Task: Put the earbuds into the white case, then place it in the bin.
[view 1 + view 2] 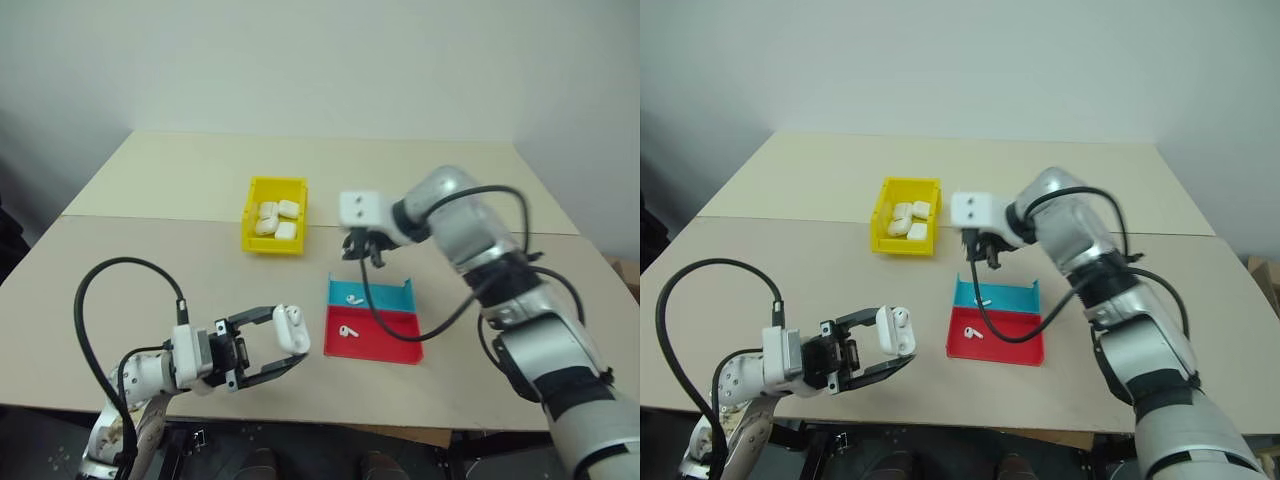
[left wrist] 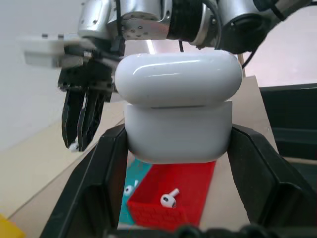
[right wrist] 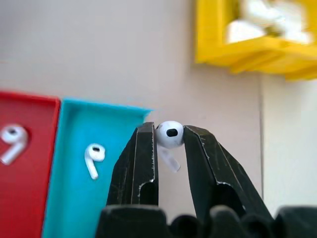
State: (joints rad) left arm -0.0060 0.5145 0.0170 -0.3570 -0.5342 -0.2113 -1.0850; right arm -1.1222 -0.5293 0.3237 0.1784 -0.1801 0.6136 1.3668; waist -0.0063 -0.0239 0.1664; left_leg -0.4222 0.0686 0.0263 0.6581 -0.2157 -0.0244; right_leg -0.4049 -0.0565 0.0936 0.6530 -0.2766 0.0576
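**Earbud pinched in right claw, case clamped in left claw**

Left claw, low at the near edge of the worktop, closed on the white case. Case gripped by its lower body between the two black fingers, lid up and slightly open, with a dark gap visible under the lid. Case lifted clear of the worktop surface, well apart from the bin.

Right claw, raised above the worktop behind the far edge of the tray, closed on one earbud. Round head of this earbud pinched between the fingertips, stem hanging below them. Right claw pointing downward, not touching the tray or the worktop.

Tray flat on the worktop between both arms, with a blue half farther away and a red half nearer. One earbud in the blue half, another earbud in the red half, each lying loose and apart from the walls.

Bin, bright yellow, standing on the worktop beyond the tray and toward the robot's left of it. Several identical white cases already inside, packed close together. Cannot tell the exact count.

Black cable looping up over the left arm. Another black cable hanging down from the right arm above the near right corner of the tray.
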